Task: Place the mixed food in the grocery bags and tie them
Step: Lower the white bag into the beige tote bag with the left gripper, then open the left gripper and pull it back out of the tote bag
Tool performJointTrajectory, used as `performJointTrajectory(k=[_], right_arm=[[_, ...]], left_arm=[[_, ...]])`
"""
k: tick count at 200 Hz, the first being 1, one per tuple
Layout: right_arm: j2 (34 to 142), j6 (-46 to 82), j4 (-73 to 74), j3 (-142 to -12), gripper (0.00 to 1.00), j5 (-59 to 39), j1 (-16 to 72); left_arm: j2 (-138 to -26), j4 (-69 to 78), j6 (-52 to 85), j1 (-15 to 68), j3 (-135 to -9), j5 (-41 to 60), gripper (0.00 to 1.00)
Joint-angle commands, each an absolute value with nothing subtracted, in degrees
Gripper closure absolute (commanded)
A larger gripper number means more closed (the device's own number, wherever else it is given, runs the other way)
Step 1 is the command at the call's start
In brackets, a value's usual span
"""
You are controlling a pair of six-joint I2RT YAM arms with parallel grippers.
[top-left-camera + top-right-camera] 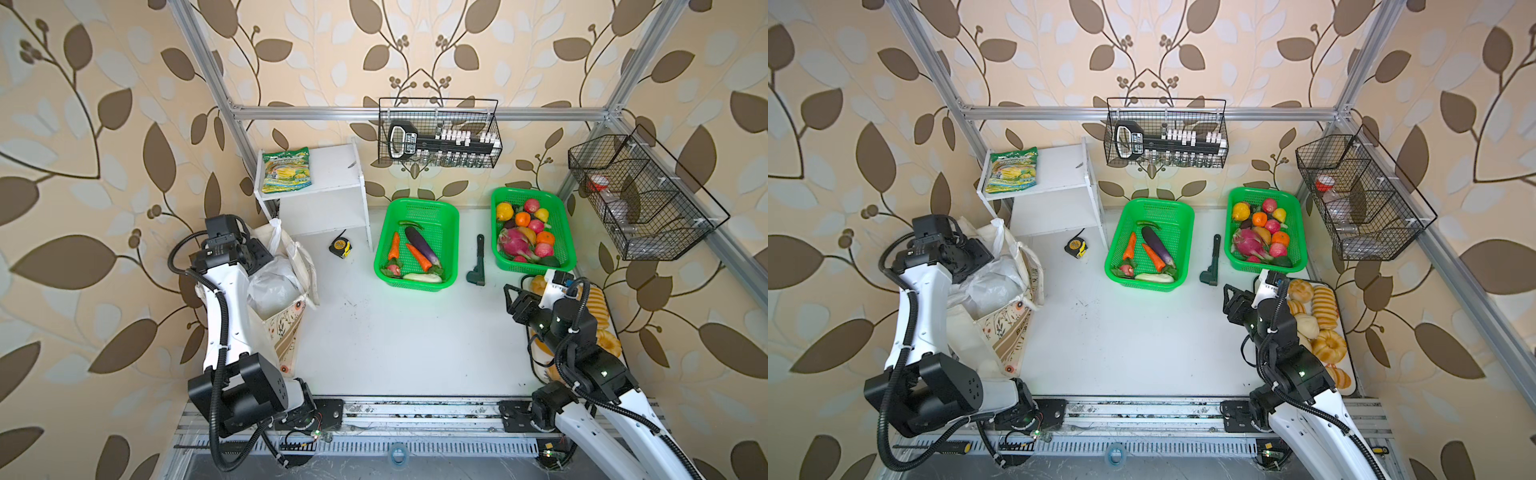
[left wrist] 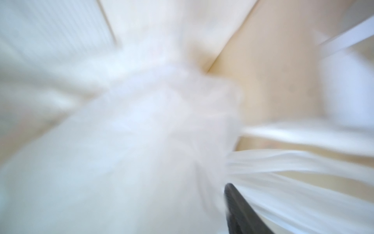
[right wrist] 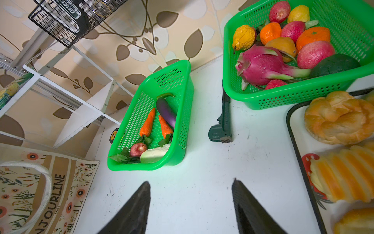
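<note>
The cream canvas tote [image 1: 291, 328] [image 1: 1013, 332] stands at the table's left edge, with the thin white plastic bag [image 1: 272, 286] [image 1: 994, 286] inside it. My left gripper [image 1: 259, 255] [image 1: 976, 253] is down at the tote's mouth, against the plastic bag. The left wrist view is blurred: white plastic [image 2: 151, 131] fills it and only one dark finger [image 2: 240, 208] shows, so its state is unclear. My right gripper [image 1: 509, 297] [image 3: 190, 182] hangs open and empty over bare table at the right. The tote's printed side [image 3: 50, 192] also shows there. The mixed food is in view.
Two green mesh baskets [image 1: 451, 216] [image 1: 565, 216] of vegetables and fruit sit at the back. A yellow-green snack packet [image 1: 286, 170] lies on the white shelf. A tape measure [image 1: 340, 248], a dark wrench [image 1: 478, 266] and a tray of bread rolls [image 1: 1320, 316] are nearby. Wire baskets hang on the frame.
</note>
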State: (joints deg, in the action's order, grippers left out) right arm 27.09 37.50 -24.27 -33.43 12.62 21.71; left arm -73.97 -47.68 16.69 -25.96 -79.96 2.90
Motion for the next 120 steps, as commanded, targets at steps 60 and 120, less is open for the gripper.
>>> performJointTrajectory(k=[60, 120], right_arm=[[27.45, 37.9, -23.8, -33.65, 0.36, 11.99, 21.55], [26.54, 37.99, -24.91, -33.15, 0.36, 12.48, 21.56]], left_arm=[[-75.52, -43.92, 13.55, -26.28, -81.47, 0.29, 0.37], [-83.34, -40.97, 17.49, -26.63, -71.9, 2.33, 0.41]])
